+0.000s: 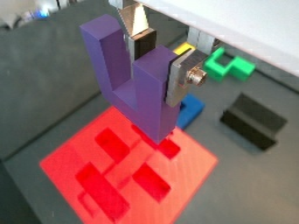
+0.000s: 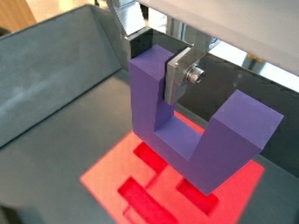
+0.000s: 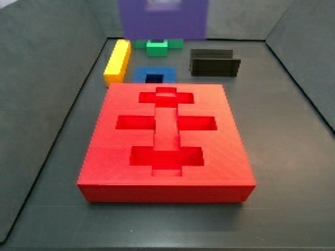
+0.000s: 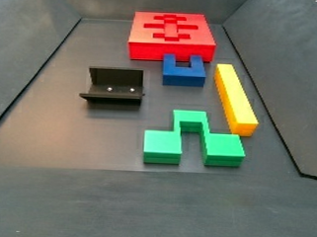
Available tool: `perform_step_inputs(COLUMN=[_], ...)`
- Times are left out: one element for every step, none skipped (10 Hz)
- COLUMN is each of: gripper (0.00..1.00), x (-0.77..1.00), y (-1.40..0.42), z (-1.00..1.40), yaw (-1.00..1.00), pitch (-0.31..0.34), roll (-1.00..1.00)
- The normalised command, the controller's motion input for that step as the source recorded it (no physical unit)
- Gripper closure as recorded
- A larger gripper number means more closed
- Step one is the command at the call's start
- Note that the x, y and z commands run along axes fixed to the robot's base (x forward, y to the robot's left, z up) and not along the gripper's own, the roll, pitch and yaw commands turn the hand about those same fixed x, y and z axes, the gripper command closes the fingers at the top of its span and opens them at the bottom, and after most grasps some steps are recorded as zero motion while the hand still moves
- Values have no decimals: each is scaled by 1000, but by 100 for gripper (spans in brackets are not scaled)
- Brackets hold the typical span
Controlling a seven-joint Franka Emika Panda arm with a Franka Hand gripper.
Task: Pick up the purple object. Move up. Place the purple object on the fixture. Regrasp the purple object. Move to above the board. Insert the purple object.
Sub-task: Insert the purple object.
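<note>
My gripper is shut on the purple object, a U-shaped block hanging base down with its prongs pointing up. One prong sits between the silver fingers; the other stands free. In both wrist views the red board lies below the block, which is well clear of it. In a side view the purple object hangs at the top edge, above the far end of the board. The dark fixture stands empty beside the board. The gripper is cut off in both side views.
A blue notched block lies just off the board's end, with a yellow bar beside it and a green block further out. Grey walls enclose the floor.
</note>
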Motion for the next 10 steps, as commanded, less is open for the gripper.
perform_step_inputs(gripper=[100,100,100,100,100,100,100,100,100,100], x=[340,266,29,183,174,140,51,194,197,351], y=[-257,-349,-497,-457,-469,-426,-534,-503,-329,-237], z=[-437,-546,-537,-634,-560,-586,-460,-277,-286,-403], yaw=[0,11,0,0,-6,0,0,280,466,640], pitch=[-390,-363,-230,-316,-359,-340,-286,-130,-37,0], roll=[-160,-67,14,7,0,46,221,306,276,86])
